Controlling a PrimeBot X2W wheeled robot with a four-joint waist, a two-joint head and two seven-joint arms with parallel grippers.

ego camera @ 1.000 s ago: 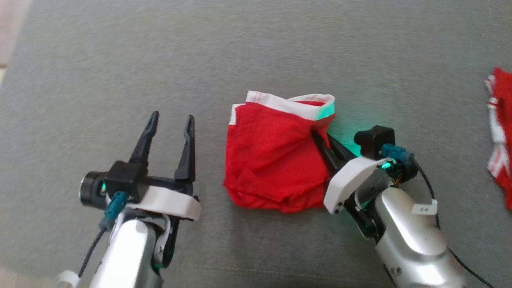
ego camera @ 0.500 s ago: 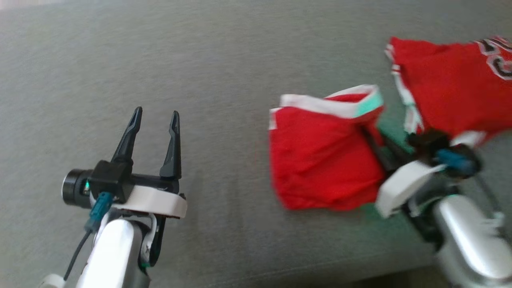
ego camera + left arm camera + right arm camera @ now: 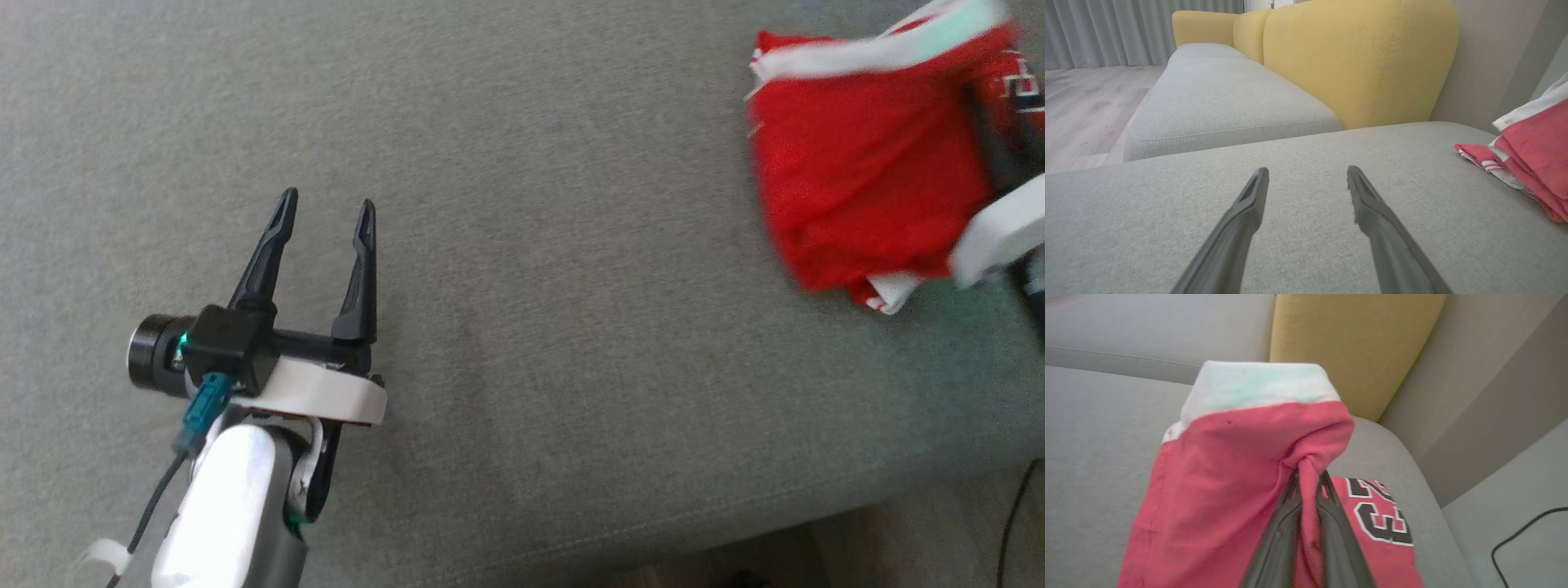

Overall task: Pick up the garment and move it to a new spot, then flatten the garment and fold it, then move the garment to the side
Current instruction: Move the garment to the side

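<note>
Garment (image 3: 865, 180), moved over the jersey (image 3: 1380, 514), pinched in right claw (image 3: 1309, 473).

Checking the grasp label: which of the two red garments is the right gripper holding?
The white-banded garment, pinched by the right gripper; the numbered jersey lies loose beneath.

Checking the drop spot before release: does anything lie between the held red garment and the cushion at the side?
Yes. The right gripper is shut on the folded garment, and a red numbered jersey lies on the grey cushion beside and partly under it. Set down here, the garment would likely land on that jersey.
</note>
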